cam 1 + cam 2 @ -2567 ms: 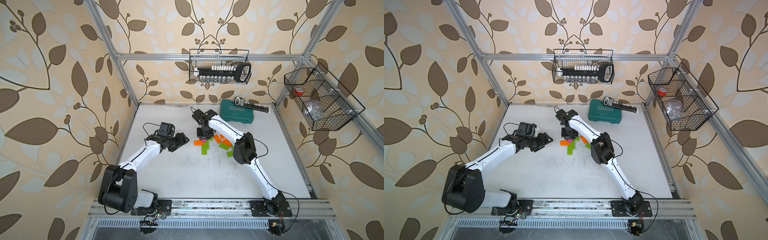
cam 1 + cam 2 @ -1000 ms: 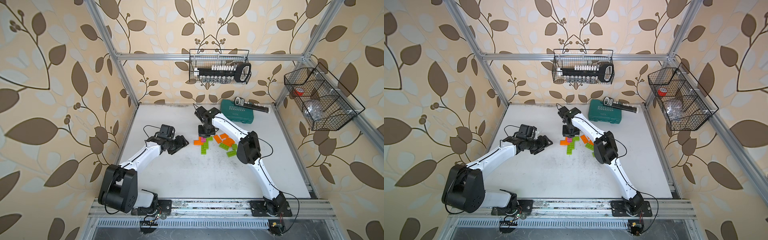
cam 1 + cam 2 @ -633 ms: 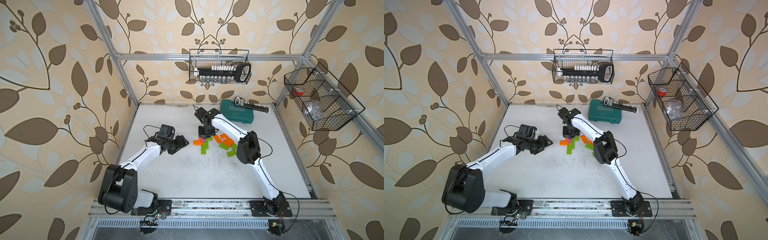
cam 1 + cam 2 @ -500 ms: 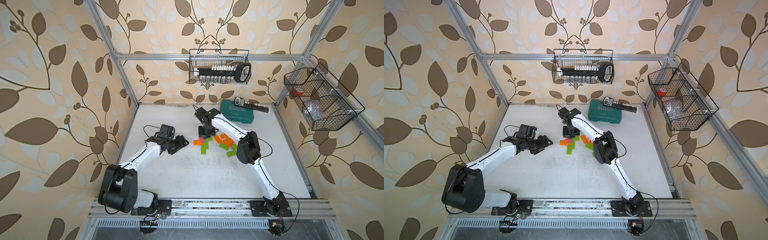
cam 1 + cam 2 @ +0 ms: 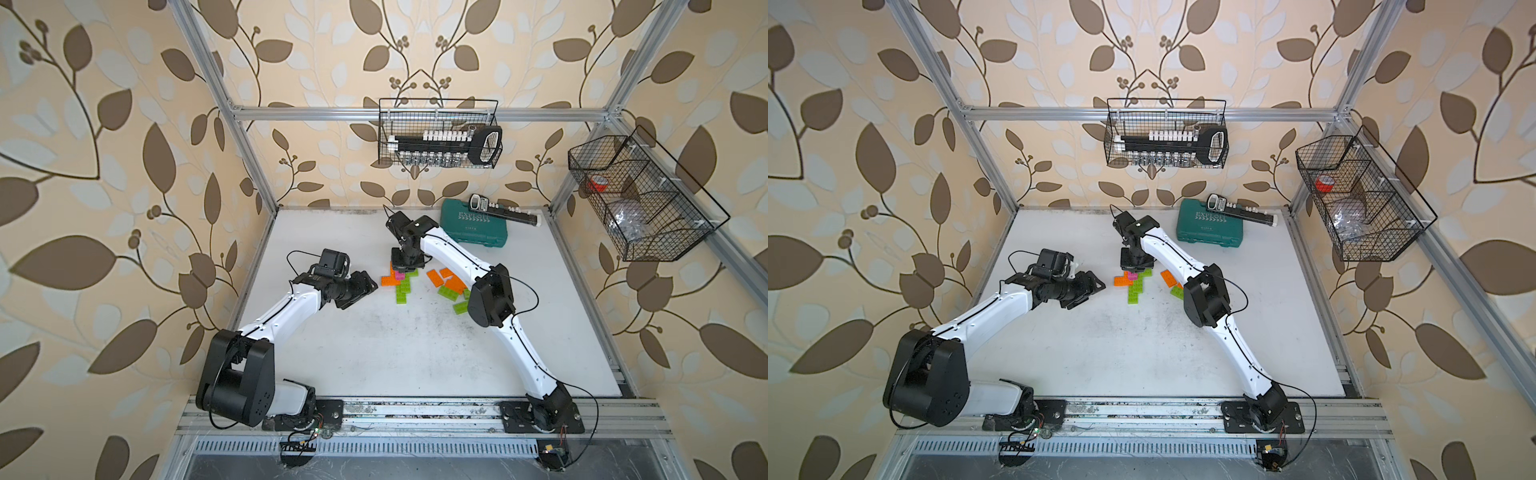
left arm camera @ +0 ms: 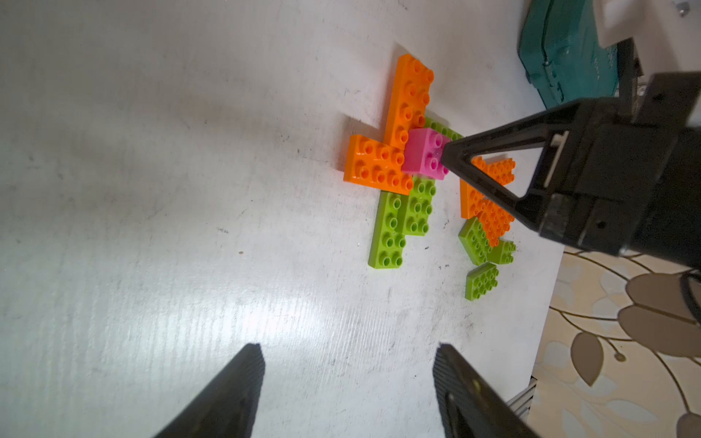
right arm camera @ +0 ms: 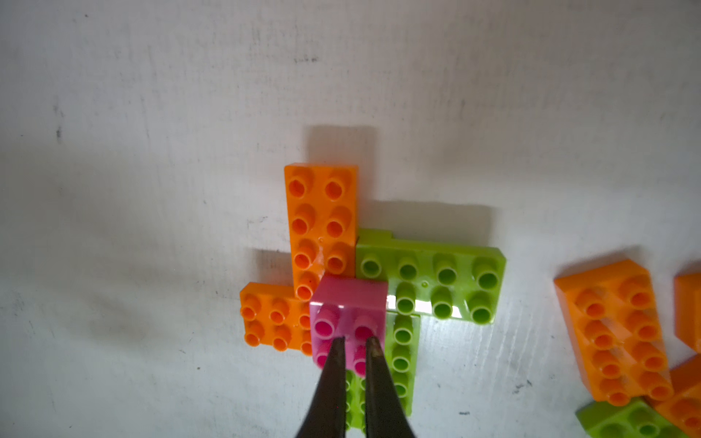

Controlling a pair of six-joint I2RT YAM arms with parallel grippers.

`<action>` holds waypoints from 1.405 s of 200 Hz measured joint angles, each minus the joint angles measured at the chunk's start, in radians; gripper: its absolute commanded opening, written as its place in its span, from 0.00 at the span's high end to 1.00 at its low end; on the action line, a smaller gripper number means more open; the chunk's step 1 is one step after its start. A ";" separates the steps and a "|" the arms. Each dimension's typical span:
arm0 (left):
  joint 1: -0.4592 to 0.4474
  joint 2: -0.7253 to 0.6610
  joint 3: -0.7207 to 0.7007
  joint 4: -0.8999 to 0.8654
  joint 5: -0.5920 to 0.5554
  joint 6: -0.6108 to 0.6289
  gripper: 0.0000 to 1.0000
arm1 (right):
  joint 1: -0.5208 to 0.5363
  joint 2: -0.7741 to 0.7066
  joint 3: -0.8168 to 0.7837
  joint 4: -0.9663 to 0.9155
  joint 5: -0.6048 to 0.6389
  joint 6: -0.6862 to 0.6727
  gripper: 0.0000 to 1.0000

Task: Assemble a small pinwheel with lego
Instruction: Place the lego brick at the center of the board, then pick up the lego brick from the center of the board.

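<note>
Covering pink brick (image 7: 347, 303) partly, right gripper (image 7: 356, 339) nearly closed, empty; left gripper (image 6: 349, 347) wide, empty.

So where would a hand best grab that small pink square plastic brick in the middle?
Probably by two opposite side walls of the small pink square plastic brick, coming straight down: it stands taller than the flat orange plastic bricks and flat lime-green plastic bricks packed around it, so only its upper walls are free.

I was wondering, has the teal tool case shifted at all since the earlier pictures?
No. In both top views the teal tool case lies in the same place, by the back edge of the table, near its back right corner.
</note>
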 measured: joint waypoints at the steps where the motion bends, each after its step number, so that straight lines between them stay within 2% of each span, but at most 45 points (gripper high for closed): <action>1: 0.000 0.000 0.000 0.000 0.000 0.000 0.26 | 0.000 0.000 0.000 0.001 -0.001 -0.001 0.88; 59: 0.000 -0.128 0.011 -0.073 -0.036 0.024 0.23 | -0.012 -0.034 -0.011 0.051 -0.027 -0.013 0.75; 85: -0.023 -0.159 0.045 -0.110 -0.086 0.045 0.22 | -0.019 -0.200 -0.183 0.113 -0.010 -0.043 0.70; 99: -0.080 -0.145 0.078 -0.129 -0.137 0.057 0.22 | -0.027 -0.336 -0.332 0.160 0.004 -0.061 0.66; 127: -0.265 -0.038 0.171 -0.137 -0.224 0.072 0.22 | -0.074 -0.581 -0.605 0.235 0.028 -0.109 0.63; 155: -0.400 0.113 0.241 -0.106 -0.270 0.075 0.22 | -0.145 -0.687 -0.804 0.275 0.043 -0.158 0.61; 185: -0.499 0.269 0.298 -0.062 -0.292 0.075 0.23 | -0.201 -0.692 -0.949 0.292 0.047 -0.187 0.59; 206: -0.541 0.344 0.327 -0.032 -0.291 0.071 0.23 | -0.224 -0.674 -0.971 0.296 0.046 -0.199 0.56; 220: -0.553 0.375 0.335 -0.009 -0.286 0.063 0.24 | -0.236 -0.652 -0.962 0.304 0.043 -0.208 0.55; 252: -0.550 0.394 0.336 0.008 -0.285 0.048 0.24 | -0.253 -0.552 -0.885 0.306 0.047 -0.234 0.45; 281: -0.537 0.394 0.336 0.010 -0.287 0.039 0.24 | -0.265 -0.458 -0.779 0.298 0.059 -0.261 0.32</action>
